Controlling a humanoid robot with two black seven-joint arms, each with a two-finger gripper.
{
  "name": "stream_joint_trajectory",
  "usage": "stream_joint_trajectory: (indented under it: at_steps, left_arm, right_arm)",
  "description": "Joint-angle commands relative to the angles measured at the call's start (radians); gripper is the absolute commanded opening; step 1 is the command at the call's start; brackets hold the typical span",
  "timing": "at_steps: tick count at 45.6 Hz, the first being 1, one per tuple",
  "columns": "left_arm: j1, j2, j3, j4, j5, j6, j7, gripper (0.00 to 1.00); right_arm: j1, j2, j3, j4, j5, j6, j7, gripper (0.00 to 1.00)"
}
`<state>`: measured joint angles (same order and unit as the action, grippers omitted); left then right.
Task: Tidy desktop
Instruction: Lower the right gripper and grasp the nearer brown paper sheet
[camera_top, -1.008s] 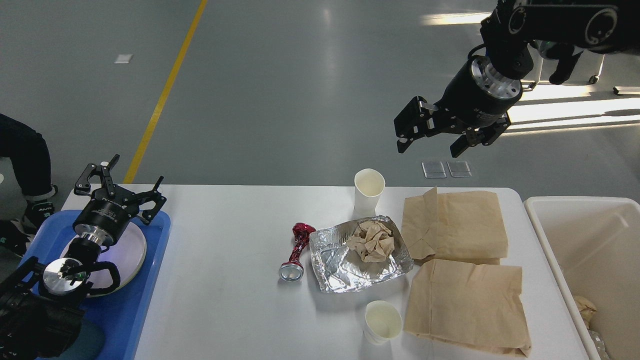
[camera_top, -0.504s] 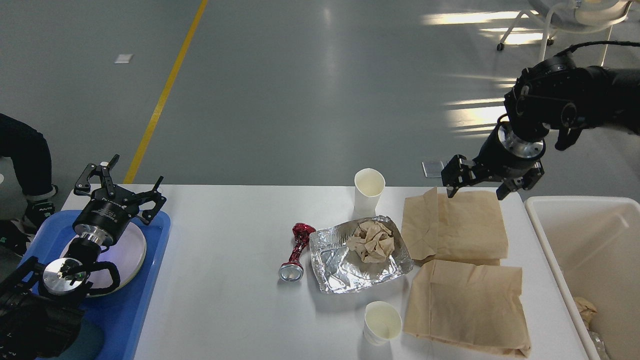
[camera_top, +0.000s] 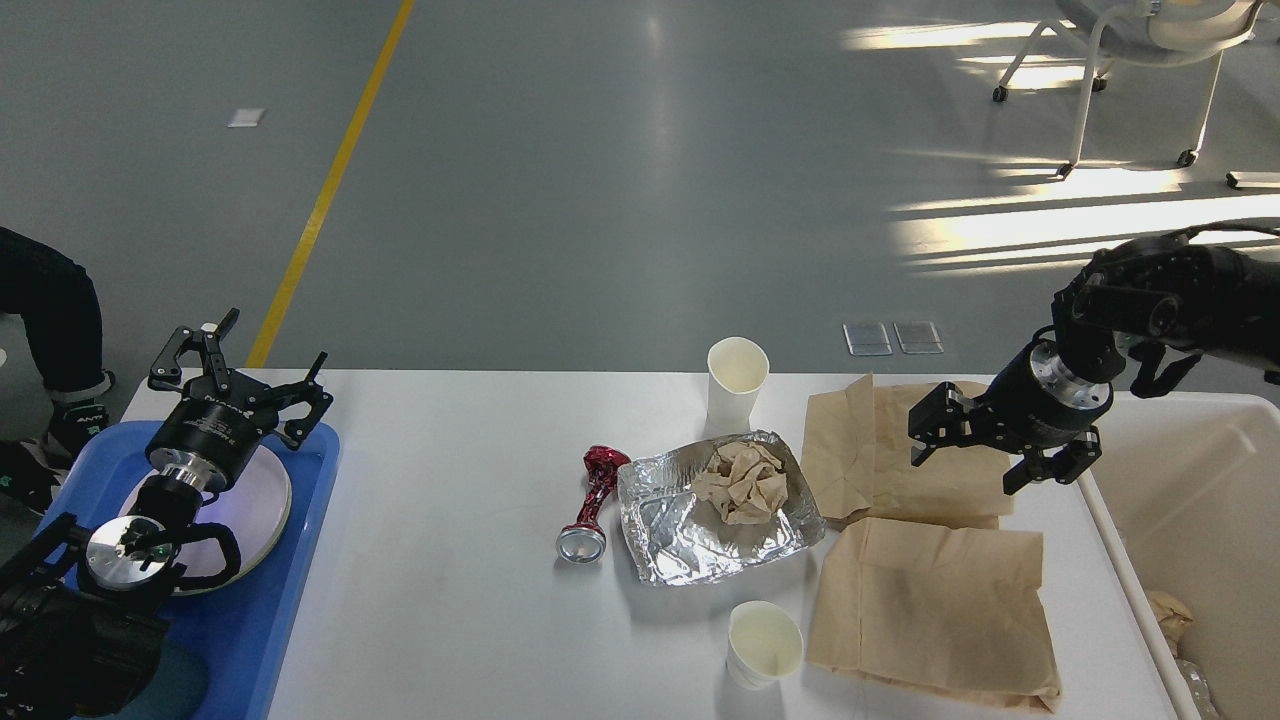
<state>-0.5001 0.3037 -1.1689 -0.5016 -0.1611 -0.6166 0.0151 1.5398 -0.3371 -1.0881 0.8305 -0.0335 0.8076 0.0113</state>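
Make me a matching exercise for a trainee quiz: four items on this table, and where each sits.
Things:
1. crumpled napkin
2. red can
3. round plate
4. upright paper cup

Places:
A. on the blue tray
B. at the desktop's far edge
C. inside the foil container
D. just left of the foil container

Pairs: 1-C, 2-D, 3-A, 4-B

I see the large white rectangular desktop (camera_top: 460, 560) filling the lower frame. On it lie a blue plastic tray (camera_top: 262, 600) at left, a crushed red can (camera_top: 592, 503), a crumpled foil tray (camera_top: 700, 530), two white paper cups (camera_top: 736, 378) at centre, and two brown paper bags (camera_top: 935, 600) at right.
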Motion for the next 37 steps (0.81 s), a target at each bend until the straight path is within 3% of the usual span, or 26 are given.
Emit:
stream_joint_trajectory:
  at_steps: [1, 24, 37]
  left_arm:
    - [0.000, 0.000, 0.000, 0.000, 0.000, 0.000, 0.000, 0.96]
    - [0.000, 0.000, 0.000, 0.000, 0.000, 0.000, 0.000, 0.96]
    - [0.000, 0.000, 0.000, 0.000, 0.000, 0.000, 0.000, 0.96]
  right_arm:
    - [-0.030, -0.008, -0.009, 0.001, 0.095, 0.005, -0.001, 1.00]
    - [-0.150, -0.022, -0.010, -0.004, 0.245, -0.005, -0.001, 1.00]
    - [-0.244, -0.022, 0.004, -0.109, 0.282, -0.013, -0.001, 1.00]
